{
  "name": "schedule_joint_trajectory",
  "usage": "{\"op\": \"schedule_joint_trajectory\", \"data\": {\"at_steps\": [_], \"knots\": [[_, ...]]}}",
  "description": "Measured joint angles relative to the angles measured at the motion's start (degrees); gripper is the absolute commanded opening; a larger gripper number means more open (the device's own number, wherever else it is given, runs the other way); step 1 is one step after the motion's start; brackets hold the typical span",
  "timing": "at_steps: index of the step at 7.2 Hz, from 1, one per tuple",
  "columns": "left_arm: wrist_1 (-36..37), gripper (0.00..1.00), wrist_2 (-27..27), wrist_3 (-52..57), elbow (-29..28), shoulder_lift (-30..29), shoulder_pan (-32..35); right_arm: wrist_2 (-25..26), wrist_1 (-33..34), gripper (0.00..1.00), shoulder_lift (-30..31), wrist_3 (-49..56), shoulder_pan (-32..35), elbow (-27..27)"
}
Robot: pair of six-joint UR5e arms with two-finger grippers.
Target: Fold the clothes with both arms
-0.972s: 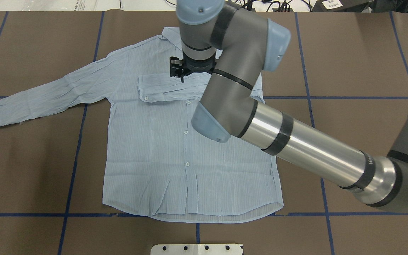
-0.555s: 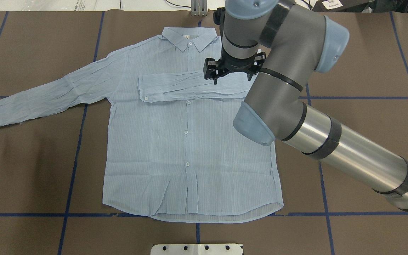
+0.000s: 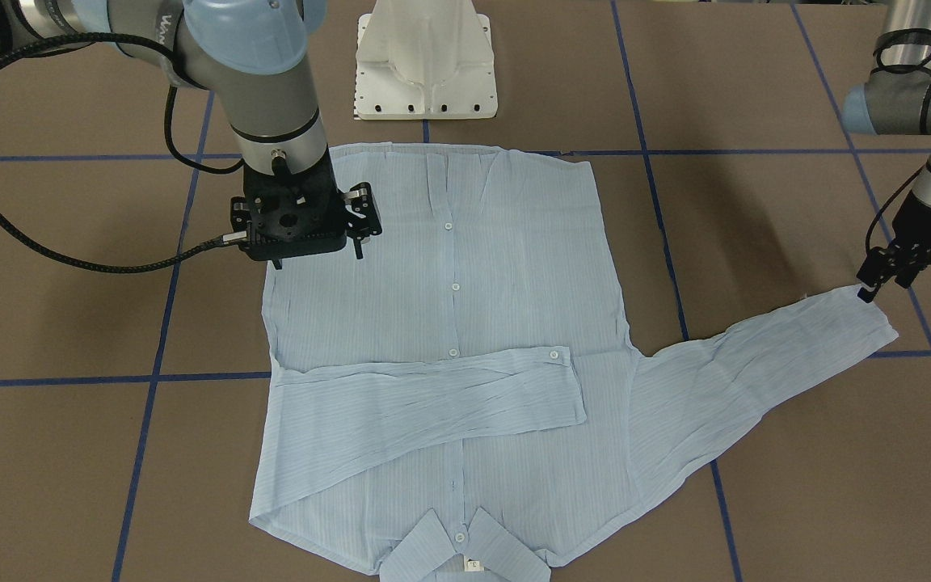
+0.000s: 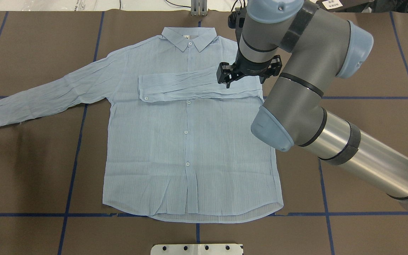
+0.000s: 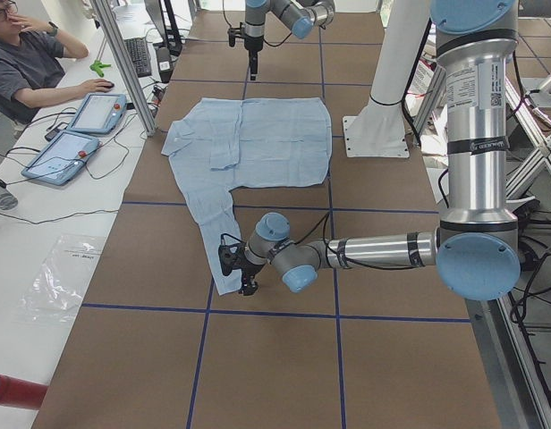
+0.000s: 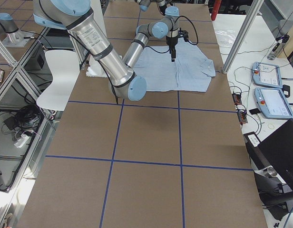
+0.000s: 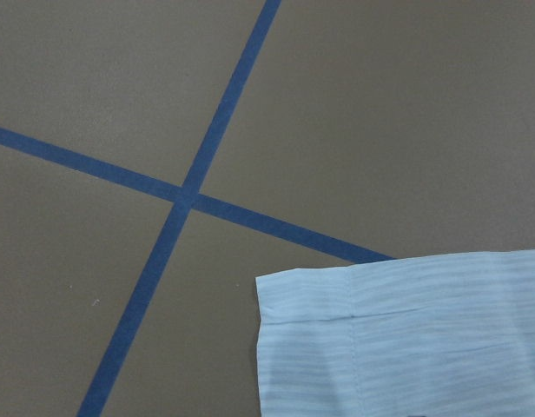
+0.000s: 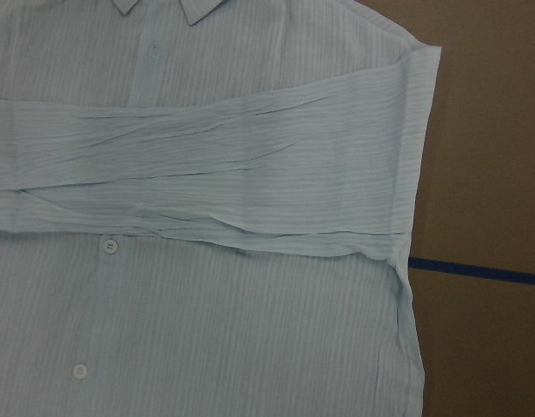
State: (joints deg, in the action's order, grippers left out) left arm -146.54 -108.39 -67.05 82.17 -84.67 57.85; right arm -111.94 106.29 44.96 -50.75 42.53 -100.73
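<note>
Whole table [image 4: 23,170] is covered in brown sheeting, with blue tape lines [image 7: 230,95] marking a big grid. White pedestal [image 3: 427,61] sits top centre in the front-facing view. In the left side view a person [image 5: 25,63] sits in the upper left corner at a white bench with two blue-edged tablets [image 5: 98,112], a clear plastic bag [image 5: 65,277] lower down and something red [image 5: 12,391] in the bottom corner. The right side view has a white chair [image 6: 58,78] on the left.

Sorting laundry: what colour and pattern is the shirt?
The shirt is pale blue, finely striped; clearest in right wrist view.
</note>
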Motion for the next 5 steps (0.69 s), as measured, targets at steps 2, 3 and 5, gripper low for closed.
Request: {"op": "schedule_joint_trajectory", "data": {"at_steps": [2,3,5], "knots": [[-0.08,0.74,0.02,-0.01,-0.67,-0.72,-0.96,0.18,-0.03,1.00,0.04,-0.04,-0.09,0.00],[-0.07,0.69,0.02,-0.03,-0.74,-0.81,-1.15,0.21,-0.03,1.00,0.03,-0.13,-0.13,0.00],[0.01,0.65,0.02,-0.08,-0.86,-0.85,-1.22,0.23,-0.04,1.00,-0.17,-0.42,-0.17,-0.05]]}}
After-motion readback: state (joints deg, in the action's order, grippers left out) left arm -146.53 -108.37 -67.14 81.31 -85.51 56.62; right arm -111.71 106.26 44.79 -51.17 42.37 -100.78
